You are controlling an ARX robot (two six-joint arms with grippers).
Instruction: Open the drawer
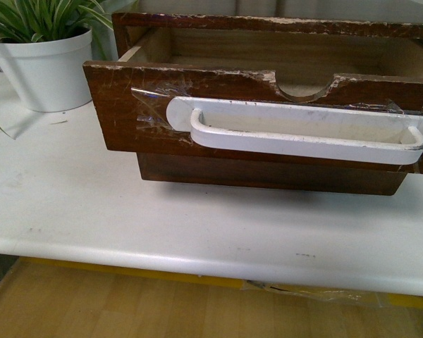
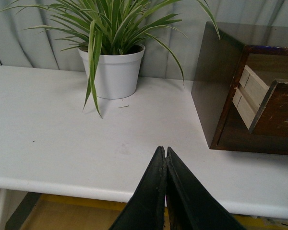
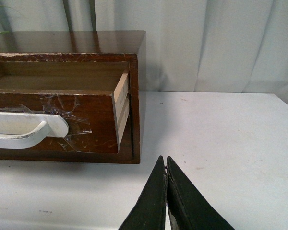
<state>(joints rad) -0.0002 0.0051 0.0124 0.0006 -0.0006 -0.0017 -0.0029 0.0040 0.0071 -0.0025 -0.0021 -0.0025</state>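
1. Left hand point(image 2: 166, 154): black fingers pressed together, tips meeting, nothing between them. Hangs over the front edge of the counter point(image 2: 53, 143), clear of everything.
2. Right hand point(image 3: 165, 163): same, fingers together and empty, over bare counter just in front of the cabinet's right corner. Not touching it.
3. Drawer point(image 1: 120, 105): dark brown wood, pulled partway out of its cabinet point(image 1: 268, 176); pale interior visible from the front view. Chipped top edge with a half-round notch point(image 1: 303, 90).
4. Handle point(image 1: 303, 130): long white bar across the drawer front, clear tape at both ends. Nothing is gripping it.
5. Cabinet sits on the white counter, centre to right in the front view.
6. Potted plant point(image 1: 46, 67): white pot, striped green leaves, left of the cabinet and apart from it.
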